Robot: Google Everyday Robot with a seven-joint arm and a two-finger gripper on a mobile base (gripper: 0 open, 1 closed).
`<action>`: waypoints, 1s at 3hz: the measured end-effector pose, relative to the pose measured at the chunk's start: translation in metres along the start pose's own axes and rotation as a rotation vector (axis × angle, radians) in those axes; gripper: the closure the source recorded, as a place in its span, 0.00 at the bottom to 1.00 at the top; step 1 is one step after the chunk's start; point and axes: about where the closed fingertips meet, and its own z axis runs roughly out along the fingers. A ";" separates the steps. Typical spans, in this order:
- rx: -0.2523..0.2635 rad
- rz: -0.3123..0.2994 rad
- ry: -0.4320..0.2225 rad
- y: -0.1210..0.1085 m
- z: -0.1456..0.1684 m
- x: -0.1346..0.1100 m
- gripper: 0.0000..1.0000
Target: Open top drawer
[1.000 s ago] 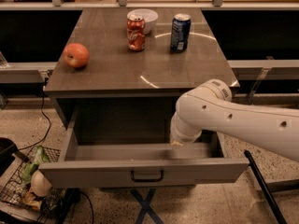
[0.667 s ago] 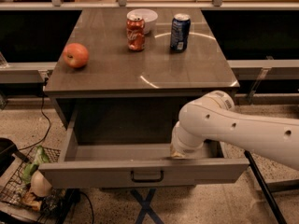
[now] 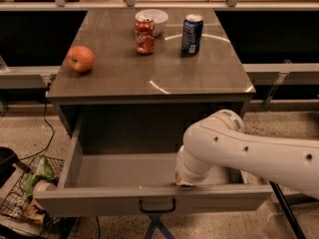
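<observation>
The top drawer (image 3: 99, 201) stands pulled far out of the grey cabinet, showing its deep plain grey inside. Its small dark bar handle (image 3: 157, 206) is at the centre of the front. My white arm reaches in from the right, and the wrist bends down into the drawer just behind the front panel. The gripper (image 3: 183, 182) is at the end of that wrist, low inside the drawer right of centre, mostly hidden by the arm and the drawer front.
On the cabinet top (image 3: 124, 78) are a red apple (image 3: 80, 59), a red can (image 3: 144, 35), a blue can (image 3: 192, 34) and a white bowl (image 3: 152, 20). A wire basket with rubbish (image 3: 30, 193) stands on the floor at left. Cables run beside it.
The arm has moved outward toward the camera, with the wrist staying inside the drawer. The drawer is open further than before.
</observation>
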 end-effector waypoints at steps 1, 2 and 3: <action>-0.022 -0.012 -0.006 0.026 -0.006 -0.003 1.00; -0.061 -0.035 -0.007 0.049 -0.012 -0.011 1.00; -0.063 -0.037 -0.006 0.050 -0.013 -0.012 0.83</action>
